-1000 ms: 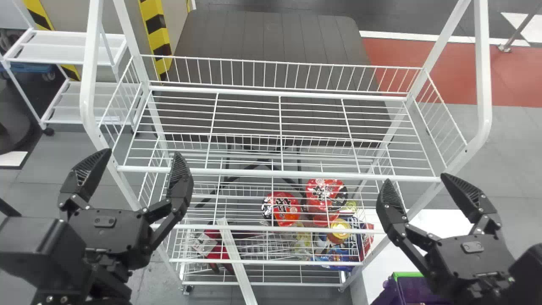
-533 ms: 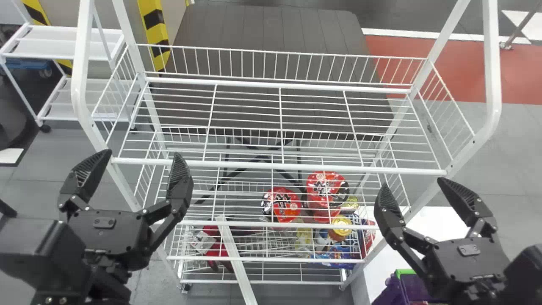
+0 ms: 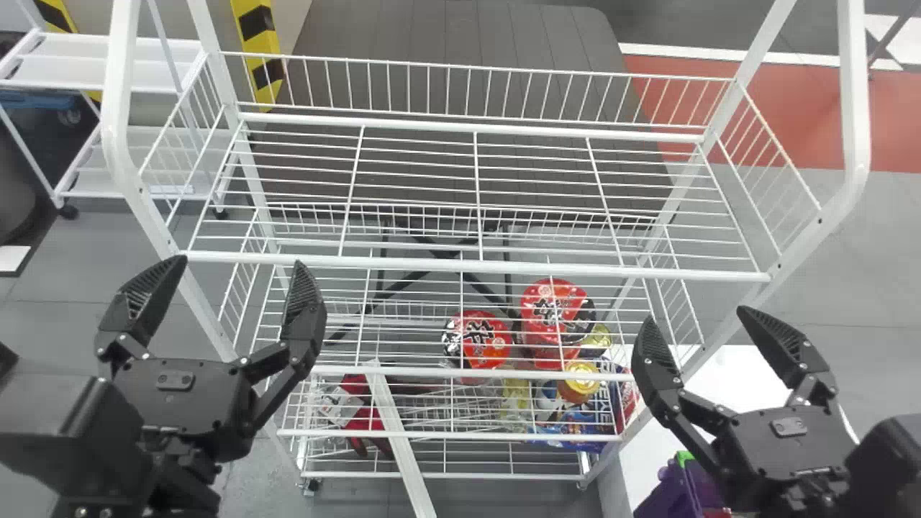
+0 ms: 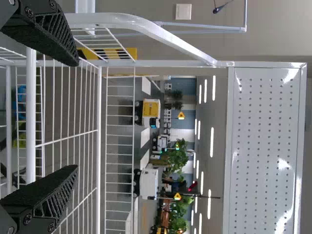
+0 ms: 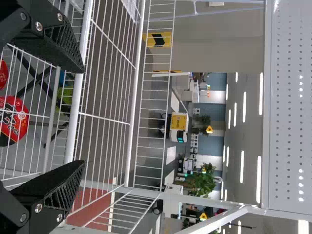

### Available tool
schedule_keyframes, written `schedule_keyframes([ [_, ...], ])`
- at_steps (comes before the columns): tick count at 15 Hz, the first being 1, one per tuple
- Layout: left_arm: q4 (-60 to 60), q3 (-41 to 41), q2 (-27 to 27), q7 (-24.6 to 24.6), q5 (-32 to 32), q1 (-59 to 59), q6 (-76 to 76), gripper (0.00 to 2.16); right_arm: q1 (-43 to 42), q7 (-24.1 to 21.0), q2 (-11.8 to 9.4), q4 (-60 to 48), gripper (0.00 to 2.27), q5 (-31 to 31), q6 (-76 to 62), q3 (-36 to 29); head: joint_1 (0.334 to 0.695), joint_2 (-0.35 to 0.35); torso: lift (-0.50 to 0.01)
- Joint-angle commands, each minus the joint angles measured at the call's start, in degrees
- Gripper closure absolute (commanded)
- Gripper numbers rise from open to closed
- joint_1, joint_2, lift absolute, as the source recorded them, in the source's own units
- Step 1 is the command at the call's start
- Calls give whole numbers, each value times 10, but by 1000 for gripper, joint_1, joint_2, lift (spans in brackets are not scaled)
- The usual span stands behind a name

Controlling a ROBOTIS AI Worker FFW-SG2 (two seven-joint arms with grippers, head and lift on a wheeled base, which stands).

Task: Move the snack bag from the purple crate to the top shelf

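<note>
Beside the rack post [image 3: 799,248], right gripper [image 3: 695,315], fingers spread like the left gripper [image 3: 239,262], could snag there if lowered toward the purple crate [image 3: 673,493] without backing clear.

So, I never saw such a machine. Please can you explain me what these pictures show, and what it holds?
This is a two-armed robot. The wide picture looks down from its head; the two sideways ones come from its wrists. Its left gripper and right gripper are open, with nothing between their fingers. Before them stands a white wire rack with a top shelf; red packs sit lower down in it. The purple crate is beside the rack, at the robot's right.
</note>
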Motion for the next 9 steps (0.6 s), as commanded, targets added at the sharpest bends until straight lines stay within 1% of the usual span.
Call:
schedule_keyframes([
  [1, 0, -1, -1, 0, -1, 0, 0, 56, -3, 0, -1, 4, 174, -1, 0, 0, 695, -79, -115],
  [9, -1, -1, 0, 0, -4, 3, 0, 56, -3, 1, -1, 6, 174, 3, 11, 0, 695, -80, -148],
])
